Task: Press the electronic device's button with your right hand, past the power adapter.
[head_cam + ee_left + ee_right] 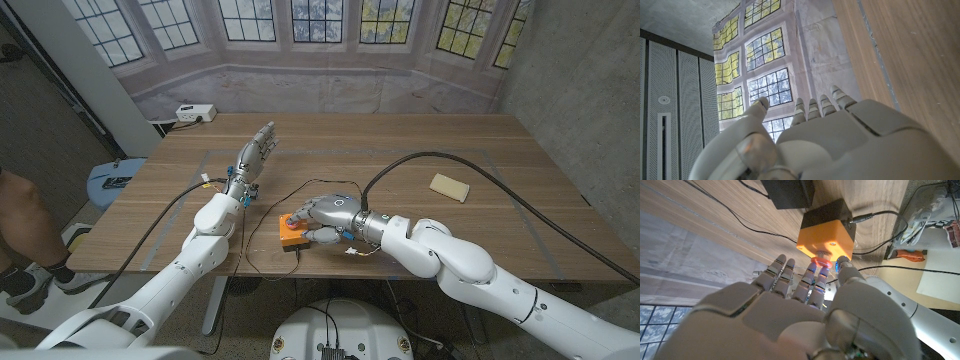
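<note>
The electronic device (292, 234) is a small orange box near the table's front edge, left of centre. My right hand (326, 213) lies over it with fingers stretched out and holds nothing. In the right wrist view the fingertips (820, 271) reach a round button (821, 260) that glows red on the orange device (826, 232). A black power adapter (787, 191) lies under my right hand, right of the box, with thin cables running from it. My left hand (256, 150) is raised over the table's back left, fingers straight and apart from everything. The left wrist view shows the palm of that hand (840, 145).
A beige block (450, 187) lies at the right of the table (400, 135). A thick black cable (480, 165) arcs across the right half. A white power strip (195, 113) sits beyond the back left corner. A person's leg (20, 215) shows at the left edge.
</note>
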Robot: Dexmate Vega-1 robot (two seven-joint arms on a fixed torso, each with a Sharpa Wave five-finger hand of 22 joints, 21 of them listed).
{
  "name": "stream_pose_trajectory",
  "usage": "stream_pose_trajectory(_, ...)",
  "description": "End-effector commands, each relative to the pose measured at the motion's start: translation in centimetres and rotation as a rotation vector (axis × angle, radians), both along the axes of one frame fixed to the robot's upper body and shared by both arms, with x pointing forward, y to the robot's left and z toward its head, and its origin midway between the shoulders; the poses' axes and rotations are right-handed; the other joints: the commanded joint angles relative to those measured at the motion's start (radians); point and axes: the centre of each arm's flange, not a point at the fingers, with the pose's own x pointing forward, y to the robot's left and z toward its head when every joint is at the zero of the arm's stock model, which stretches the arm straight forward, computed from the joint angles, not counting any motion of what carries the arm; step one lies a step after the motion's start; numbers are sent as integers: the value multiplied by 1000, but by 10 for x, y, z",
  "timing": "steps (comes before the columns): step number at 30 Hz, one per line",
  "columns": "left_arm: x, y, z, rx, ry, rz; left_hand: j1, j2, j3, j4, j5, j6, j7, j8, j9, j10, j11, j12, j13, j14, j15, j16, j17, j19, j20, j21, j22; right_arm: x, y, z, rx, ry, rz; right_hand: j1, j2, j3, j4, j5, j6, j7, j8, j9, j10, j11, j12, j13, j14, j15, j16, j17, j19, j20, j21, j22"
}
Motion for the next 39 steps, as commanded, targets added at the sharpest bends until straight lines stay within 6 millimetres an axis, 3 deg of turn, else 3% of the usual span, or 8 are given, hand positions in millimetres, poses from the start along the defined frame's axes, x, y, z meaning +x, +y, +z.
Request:
stream_pose_trajectory(1, -1, -2, -2, 2, 1, 0, -7, -2, 7, -1, 0, 11, 3, 3, 5, 6, 6, 5, 1, 2, 5, 3, 3, 8, 1, 7, 5, -3, 0, -7, -13, -18, -6, 16, -2, -5, 0, -2, 12, -1, 8, 3, 12, 2, 6, 4, 8, -71, 6, 5, 10, -28, 6, 2)
stream_pose_trajectory(39, 3, -6, -10, 21, 10, 0, -11, -2, 11, -4, 0, 11, 4, 3, 5, 8, 4, 5, 2, 3, 0, 3, 3, 8, 1, 7, 5, 20, -3, -39, -3, 30, -13, 24, 6, -8, 3, -3, 23, -7, 8, 4, 26, 1, 6, 5, 9, -83, 6, 7, 12, -40, 5, 2)
